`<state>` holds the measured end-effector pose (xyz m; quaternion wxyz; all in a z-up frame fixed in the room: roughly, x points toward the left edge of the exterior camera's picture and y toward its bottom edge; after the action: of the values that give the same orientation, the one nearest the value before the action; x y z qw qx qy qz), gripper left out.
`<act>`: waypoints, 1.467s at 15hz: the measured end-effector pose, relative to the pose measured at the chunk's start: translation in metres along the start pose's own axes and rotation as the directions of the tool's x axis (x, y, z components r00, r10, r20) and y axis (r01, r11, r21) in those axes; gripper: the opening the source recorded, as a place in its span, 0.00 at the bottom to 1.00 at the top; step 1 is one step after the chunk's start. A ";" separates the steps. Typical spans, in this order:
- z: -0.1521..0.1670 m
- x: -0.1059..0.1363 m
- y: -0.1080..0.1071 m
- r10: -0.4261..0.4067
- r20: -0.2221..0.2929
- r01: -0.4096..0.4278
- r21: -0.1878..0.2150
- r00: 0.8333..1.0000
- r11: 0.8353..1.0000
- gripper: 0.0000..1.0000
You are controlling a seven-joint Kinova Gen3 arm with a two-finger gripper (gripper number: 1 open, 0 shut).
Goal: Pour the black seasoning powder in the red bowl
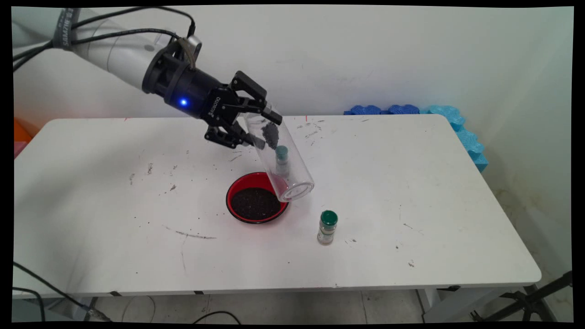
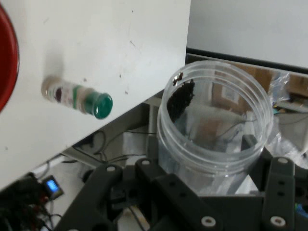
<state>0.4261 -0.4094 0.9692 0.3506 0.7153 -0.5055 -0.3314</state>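
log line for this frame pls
tool shut on clear jar, tilted mouth-up | jar over red bowl of dark grains | some grains stuck in jar | green-capped bottle upright right of bowl

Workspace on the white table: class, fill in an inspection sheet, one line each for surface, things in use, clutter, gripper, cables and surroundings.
Surface: white table, scuffed and flecked with dark specks.
Things in use: clear plastic jar held tilted above the table, a patch of dark grains clinging inside it; red bowl of dark grains below it.
Clutter: small green-capped spice bottle standing upright, to the right of the bowl and apart from it.
Gripper: black gripper, jaws closed on the jar.
Cables: black cables along the arm; more under the table's near edge.
Surroundings: pale wall; blue foam mats behind the far right corner.
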 end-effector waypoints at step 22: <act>0.010 0.029 0.055 0.896 0.034 -0.892 0.116 0.443 0.437 0.00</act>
<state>0.3990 -0.4521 1.0065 0.4387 0.3651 -0.8193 -0.0548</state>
